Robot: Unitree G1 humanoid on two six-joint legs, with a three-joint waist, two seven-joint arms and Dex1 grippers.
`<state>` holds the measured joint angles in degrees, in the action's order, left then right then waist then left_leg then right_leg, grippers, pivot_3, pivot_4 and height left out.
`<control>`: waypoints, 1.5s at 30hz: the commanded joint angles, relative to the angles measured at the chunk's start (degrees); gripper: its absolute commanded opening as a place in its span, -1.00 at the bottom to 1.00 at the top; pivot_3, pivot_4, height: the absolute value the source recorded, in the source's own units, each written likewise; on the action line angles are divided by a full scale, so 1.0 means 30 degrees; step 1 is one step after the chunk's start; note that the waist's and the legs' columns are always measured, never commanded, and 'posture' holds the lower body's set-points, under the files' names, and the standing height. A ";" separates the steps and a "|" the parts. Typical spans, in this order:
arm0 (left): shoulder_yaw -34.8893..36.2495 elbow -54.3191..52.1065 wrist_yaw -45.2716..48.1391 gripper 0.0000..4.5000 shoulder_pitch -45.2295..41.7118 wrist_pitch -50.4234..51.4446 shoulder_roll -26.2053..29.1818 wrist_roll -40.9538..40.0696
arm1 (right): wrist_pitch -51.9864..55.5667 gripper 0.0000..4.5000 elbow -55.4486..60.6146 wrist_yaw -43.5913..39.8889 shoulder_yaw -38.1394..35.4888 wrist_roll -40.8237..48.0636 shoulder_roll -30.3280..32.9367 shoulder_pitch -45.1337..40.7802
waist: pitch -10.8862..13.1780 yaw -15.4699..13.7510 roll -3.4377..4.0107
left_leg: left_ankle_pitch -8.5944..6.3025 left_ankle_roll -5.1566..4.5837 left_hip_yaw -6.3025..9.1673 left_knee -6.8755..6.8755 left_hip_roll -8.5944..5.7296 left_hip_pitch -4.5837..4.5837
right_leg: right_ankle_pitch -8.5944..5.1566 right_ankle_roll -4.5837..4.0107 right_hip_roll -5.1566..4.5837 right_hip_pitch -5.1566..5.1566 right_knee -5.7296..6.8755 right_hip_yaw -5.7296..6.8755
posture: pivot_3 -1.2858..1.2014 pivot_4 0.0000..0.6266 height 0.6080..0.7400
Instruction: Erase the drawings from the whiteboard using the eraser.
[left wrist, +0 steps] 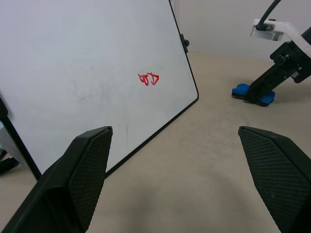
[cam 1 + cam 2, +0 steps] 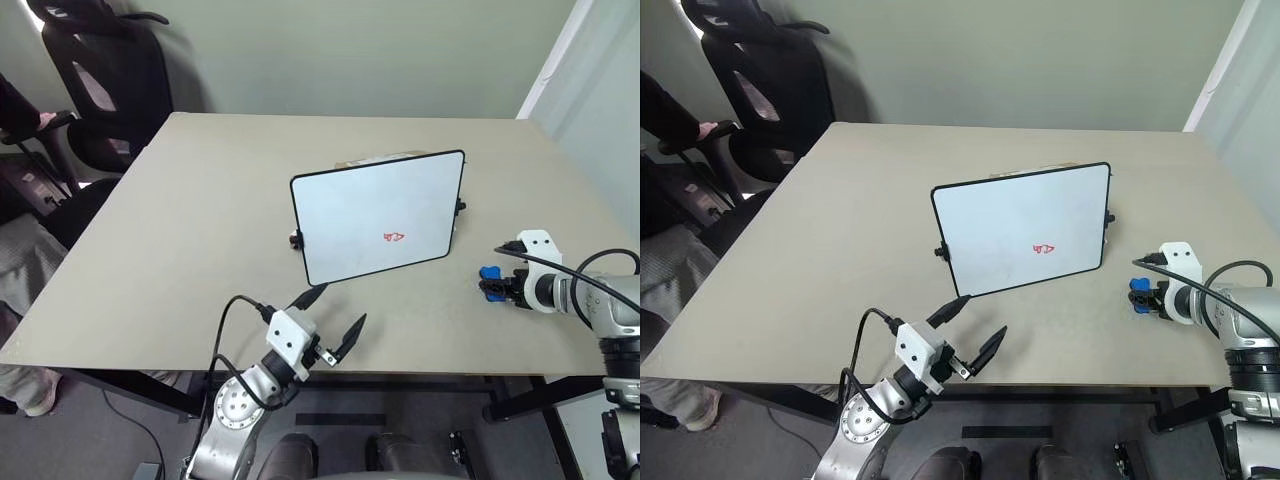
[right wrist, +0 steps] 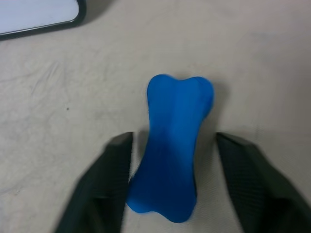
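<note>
The blue eraser (image 3: 172, 150) lies flat on the desk (image 2: 180, 230), right of the propped whiteboard (image 2: 378, 215) bearing small red drawings (image 2: 394, 237). The right tool (image 3: 172, 187) straddles it, fingers partly apart, not clearly gripping. The left tool (image 2: 335, 320) hovers wide open before the board.

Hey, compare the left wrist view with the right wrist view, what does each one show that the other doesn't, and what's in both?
Left wrist view: the red drawings on the whiteboard, framed by the left gripper with its fingers wide apart, and the right gripper's arm from the side.

Right wrist view: the right gripper with a finger on each side of the eraser, a gap on the right side, and the eraser's bone-like outline.

Both: the blue eraser lying on the beige table, and part of the whiteboard.
</note>
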<state>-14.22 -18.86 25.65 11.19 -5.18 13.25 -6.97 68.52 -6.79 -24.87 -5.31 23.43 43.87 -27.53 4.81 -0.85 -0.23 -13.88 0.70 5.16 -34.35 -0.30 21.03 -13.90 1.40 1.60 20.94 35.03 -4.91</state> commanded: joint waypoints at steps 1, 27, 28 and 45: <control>0.0012 -0.1070 -0.0182 1.00 0.0077 -0.0042 -0.0005 0.0053 | -0.0199 -0.37 0.0237 -0.0290 -0.0134 -0.0244 0.0112 -0.0363 | 0.0000 -0.0001 0.0000 | 0.0001 -0.0001 0.0000 0.0000 0.0000 -0.0003 | 0.0000 -0.0001 0.0000 0.0000 0.0000 0.0000 | 0.03 -0.52 0.99; 0.0091 -0.0766 -0.0121 1.00 -0.0326 0.0182 0.0158 -0.0135 | -0.0245 -0.93 0.8434 -0.0040 0.1877 0.1596 -0.4193 -0.2448 | -0.0011 0.0267 0.0041 | 0.0061 -0.0065 0.0019 -0.0005 0.0016 -0.0023 | -0.0023 -0.0036 0.0040 0.0093 -0.0010 -0.0003 | 0.03 -0.52 0.99; 0.0092 -0.0729 -0.0114 1.00 -0.0367 0.0181 0.0162 -0.0139 | -0.0520 -0.93 0.7753 0.0060 0.2241 0.1293 -0.4534 -0.2841 | -0.0003 0.0243 0.0022 | 0.0063 -0.0069 0.0027 -0.0005 0.0017 -0.0014 | 0.0012 -0.0043 0.0040 0.0113 -0.0006 -0.0003 | 0.03 -0.52 0.99; 0.0160 -0.1274 -0.0447 1.00 0.0000 0.0122 0.0108 -0.0149 | -0.2260 -0.93 0.0289 0.0223 0.4736 -0.2143 -0.6215 -0.5041 | 0.0055 0.0249 0.0021 | -0.0114 0.0228 0.0047 0.0021 0.0016 0.0025 | 0.0195 -0.0237 0.0034 0.0241 -0.0003 0.0002 | 0.03 -0.52 0.99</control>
<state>-14.18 -20.15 24.60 11.32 -4.15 13.80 -7.14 61.81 -6.49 -25.03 9.14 18.12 24.97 -41.58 4.97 -0.10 -0.16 -14.21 1.38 5.30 -34.29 -0.25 21.11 -13.31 0.67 1.71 21.69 35.03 -4.90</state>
